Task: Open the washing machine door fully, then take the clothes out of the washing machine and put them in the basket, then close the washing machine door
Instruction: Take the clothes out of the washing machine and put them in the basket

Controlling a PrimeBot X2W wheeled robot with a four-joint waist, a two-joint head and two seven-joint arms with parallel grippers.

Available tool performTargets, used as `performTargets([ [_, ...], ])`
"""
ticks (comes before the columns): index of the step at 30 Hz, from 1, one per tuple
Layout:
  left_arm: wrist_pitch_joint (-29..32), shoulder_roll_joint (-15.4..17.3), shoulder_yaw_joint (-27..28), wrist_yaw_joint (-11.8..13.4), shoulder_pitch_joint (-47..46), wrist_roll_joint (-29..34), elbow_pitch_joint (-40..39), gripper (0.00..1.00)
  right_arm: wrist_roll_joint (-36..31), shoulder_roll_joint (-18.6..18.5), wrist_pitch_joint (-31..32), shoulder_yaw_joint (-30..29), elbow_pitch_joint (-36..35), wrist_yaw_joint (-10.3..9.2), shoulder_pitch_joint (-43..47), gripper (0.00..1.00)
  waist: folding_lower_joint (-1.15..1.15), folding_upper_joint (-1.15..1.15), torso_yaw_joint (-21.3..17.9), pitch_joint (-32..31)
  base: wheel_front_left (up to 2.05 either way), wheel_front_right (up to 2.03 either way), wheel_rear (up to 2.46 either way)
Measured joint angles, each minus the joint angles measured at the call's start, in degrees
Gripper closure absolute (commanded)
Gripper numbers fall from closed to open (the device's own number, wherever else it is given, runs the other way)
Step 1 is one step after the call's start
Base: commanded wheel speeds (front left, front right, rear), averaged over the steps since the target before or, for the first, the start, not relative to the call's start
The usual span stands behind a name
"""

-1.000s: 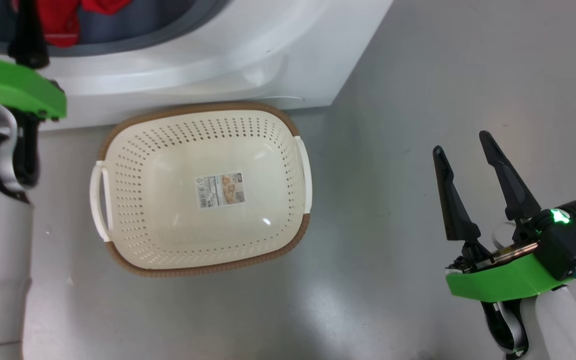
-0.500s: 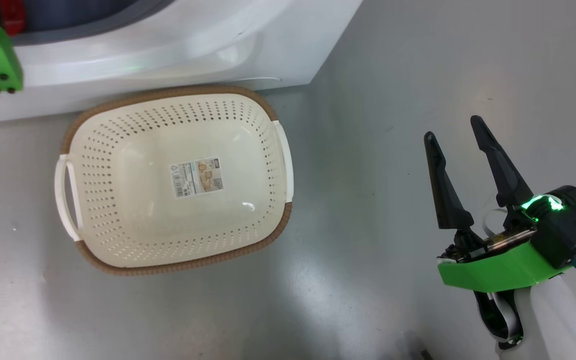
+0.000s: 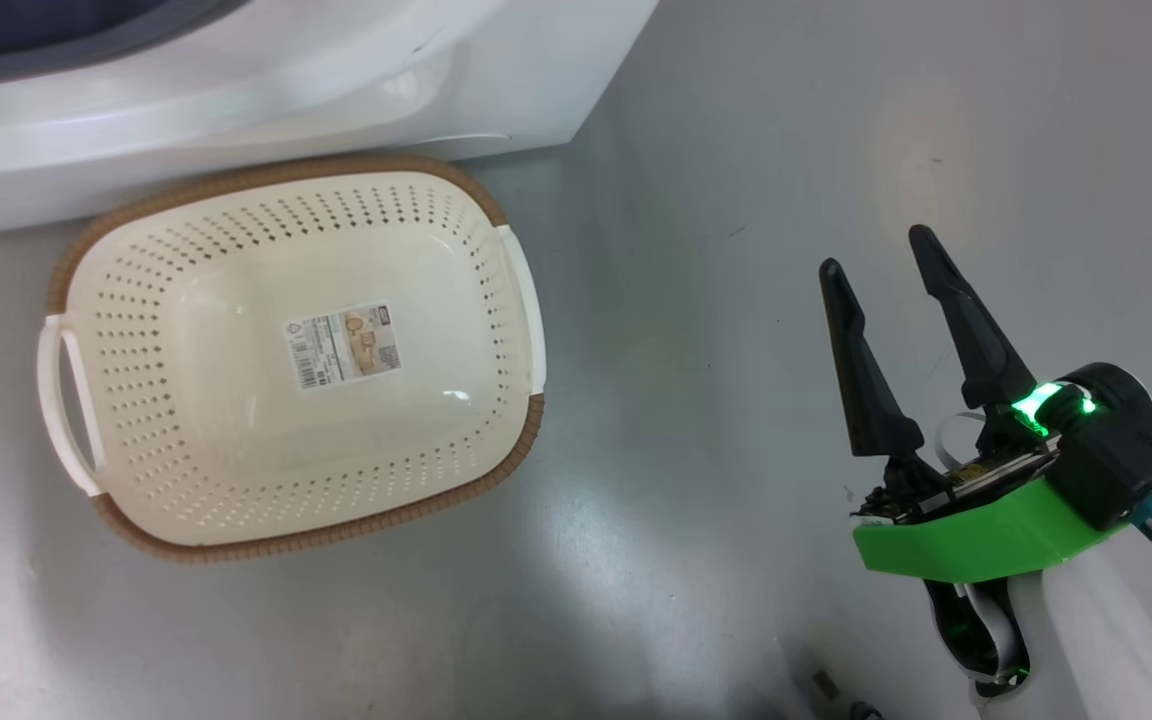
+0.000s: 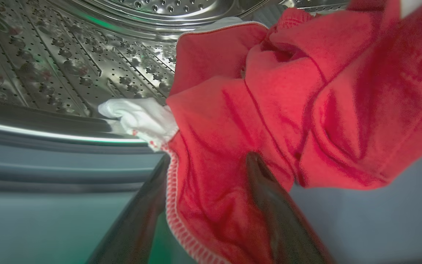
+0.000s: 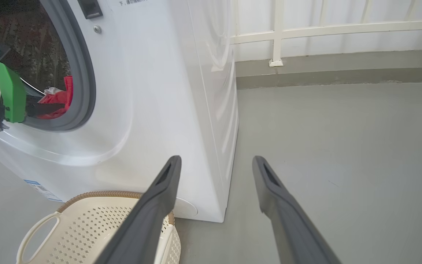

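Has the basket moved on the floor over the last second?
No. The basket keeps its place against the foot of the washing machine; both slide left together in the head view, so the camera moved.

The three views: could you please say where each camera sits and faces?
Head: from the head, looks down at the basket and floor; right gripper lower right.
Left wrist: looks into the drum at the clothes; left gripper at bottom.
Right wrist: faces the washing machine; right gripper at bottom.
Head and right wrist share the basket.
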Motion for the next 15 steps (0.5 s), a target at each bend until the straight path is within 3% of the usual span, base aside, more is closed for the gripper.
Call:
performTargets([
  [8,2.4,1.3,-0.5,0.7,-2.2,0.4,2.1,0.0,0.8,0.0,0.0,0.5,0.1,0.0,-0.5,0.0,0.0,0.0,-1.4,0.7,0.0,0.0,0.0],
  [9,2.6,1.3,-0.5,0.7,-2.4,0.4,2.2,0.2,0.8,0.0,0.0,0.5,0.1,0.0,-0.5,0.0,0.0,0.0,-1.5,0.7,0.0,0.0,0.0],
  [11,3.0,1.3,-0.5,0.6,-2.6,0.0,2.5,1.0,0.8,0.0,0.0,0.4,0.2,0.0,-0.5,0.0,0.0,0.0,-1.5,0.7,0.0,0.0,0.0],
  [15,3.7,0.9,-0.6,0.4,-2.6,-0.7,2.9,1.0,0.9,0.0,0.0,0.4,0.3,0.0,-0.5,0.0,0.0,0.0,-1.4,0.5,0.0,0.0,0.0],
])
